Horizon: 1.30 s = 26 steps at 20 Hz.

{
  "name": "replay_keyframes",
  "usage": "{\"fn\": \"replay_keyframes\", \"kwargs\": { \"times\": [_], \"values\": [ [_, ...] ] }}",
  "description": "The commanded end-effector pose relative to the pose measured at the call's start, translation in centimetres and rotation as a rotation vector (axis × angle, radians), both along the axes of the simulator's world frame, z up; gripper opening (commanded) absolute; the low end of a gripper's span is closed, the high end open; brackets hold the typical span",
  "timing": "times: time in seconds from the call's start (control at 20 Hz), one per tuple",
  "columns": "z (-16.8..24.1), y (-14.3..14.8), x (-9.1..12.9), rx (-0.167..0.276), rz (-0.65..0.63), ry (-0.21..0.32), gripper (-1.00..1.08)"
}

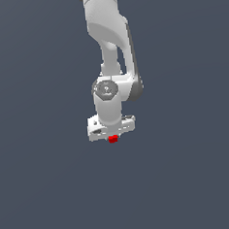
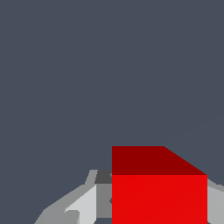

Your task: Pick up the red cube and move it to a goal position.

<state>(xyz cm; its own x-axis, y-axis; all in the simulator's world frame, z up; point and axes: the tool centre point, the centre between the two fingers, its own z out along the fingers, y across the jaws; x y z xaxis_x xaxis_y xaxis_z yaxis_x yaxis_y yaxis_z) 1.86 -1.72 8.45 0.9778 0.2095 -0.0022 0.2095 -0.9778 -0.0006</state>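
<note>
While the single white arm [image 1: 110, 44] reaches down from the top of the exterior view, its one end effector [image 1: 112, 136] hangs at the bottom of the wrist with one red cube [image 1: 113, 139] showing just beneath the white hand body. That cube is the only coloured thing in the scene; everything around it is a flat, dark grey-blue surface [image 1: 44, 190], and the exterior view does not show whether the cube touches that surface or hangs clear of it.

In the wrist view, going from the left edge across, one pale grey finger [image 2: 81, 205] of the end effector comes first, lying directly against the near side of the red cube [image 2: 159, 199]. The cube fills the space beside it, its bright front face and darker upper face both plain to see. At the far right edge a sliver of a second grey finger [image 2: 215, 203] sits tight against the cube's other side. So two fingers are counted, one on each side, and the end effector is closed onto the cube with the cube between its fingertips.
</note>
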Motion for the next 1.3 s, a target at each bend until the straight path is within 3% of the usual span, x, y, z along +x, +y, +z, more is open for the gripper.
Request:
{"fn": "replay_keyframes", "kwargs": {
  "times": [0.0, 1.25],
  "values": [
    [2.5, 0.6, 0.1, 0.000, 0.000, -0.002, -1.00],
    [30.2, 6.9, 1.6, -0.001, 0.001, -0.002, -1.00]
  ]
}}
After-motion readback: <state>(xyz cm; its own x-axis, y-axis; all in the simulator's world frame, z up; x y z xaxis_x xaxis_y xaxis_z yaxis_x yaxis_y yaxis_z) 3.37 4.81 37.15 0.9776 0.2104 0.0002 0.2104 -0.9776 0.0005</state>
